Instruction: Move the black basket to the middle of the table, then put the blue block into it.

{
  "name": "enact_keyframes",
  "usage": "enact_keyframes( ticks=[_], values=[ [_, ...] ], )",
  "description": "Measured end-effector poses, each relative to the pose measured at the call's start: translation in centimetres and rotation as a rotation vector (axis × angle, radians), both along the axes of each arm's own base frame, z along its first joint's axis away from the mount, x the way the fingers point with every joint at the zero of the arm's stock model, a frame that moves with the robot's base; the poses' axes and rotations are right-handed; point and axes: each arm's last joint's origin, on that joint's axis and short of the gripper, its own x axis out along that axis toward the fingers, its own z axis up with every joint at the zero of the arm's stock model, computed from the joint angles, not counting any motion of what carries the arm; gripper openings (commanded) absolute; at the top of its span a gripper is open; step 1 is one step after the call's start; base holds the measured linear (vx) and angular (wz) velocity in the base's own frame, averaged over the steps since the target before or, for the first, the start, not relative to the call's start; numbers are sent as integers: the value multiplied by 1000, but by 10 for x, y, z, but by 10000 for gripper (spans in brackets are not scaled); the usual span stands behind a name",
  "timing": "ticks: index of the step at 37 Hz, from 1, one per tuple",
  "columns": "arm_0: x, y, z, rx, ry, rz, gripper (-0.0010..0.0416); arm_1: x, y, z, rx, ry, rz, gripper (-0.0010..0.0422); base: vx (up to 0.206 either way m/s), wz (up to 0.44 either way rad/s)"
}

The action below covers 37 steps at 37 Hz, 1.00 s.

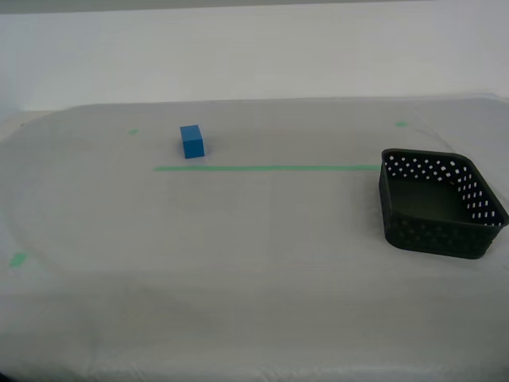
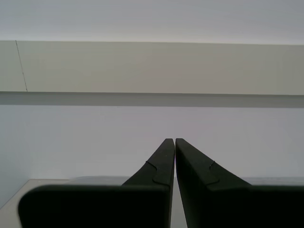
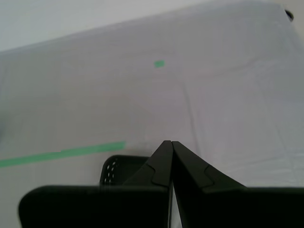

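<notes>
The black basket (image 1: 440,204) stands on the table (image 1: 238,239) at the exterior view's right, at the end of the green tape line (image 1: 266,168). The blue block (image 1: 192,142) rests just beyond that line, toward the exterior view's left. Neither arm shows in the exterior view. My first gripper (image 3: 170,142) is shut with nothing in it, above the table, with a corner of the black basket (image 3: 118,168) showing behind its fingers. My second gripper (image 2: 171,139) is shut and empty, pointing at a pale wall.
Small green tape marks lie on the cloth: one (image 1: 133,132) at the back toward the exterior view's left, one (image 1: 401,123) at the back toward its right, one (image 1: 17,259) near its left edge. A white wall rises behind the table.
</notes>
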Motion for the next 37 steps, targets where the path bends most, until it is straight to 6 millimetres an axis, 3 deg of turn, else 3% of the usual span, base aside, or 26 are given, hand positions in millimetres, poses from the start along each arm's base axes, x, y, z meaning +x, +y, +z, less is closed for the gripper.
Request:
enact_keyframes(
  ticks=[14,37],
  values=[
    [-4,5,-1,147,256,64,0,0,0,0,0,0,0,0,0,0],
    [18,5,-38,160,644,38,0,0,0,0,0,0,0,0,0,0]
  ],
)
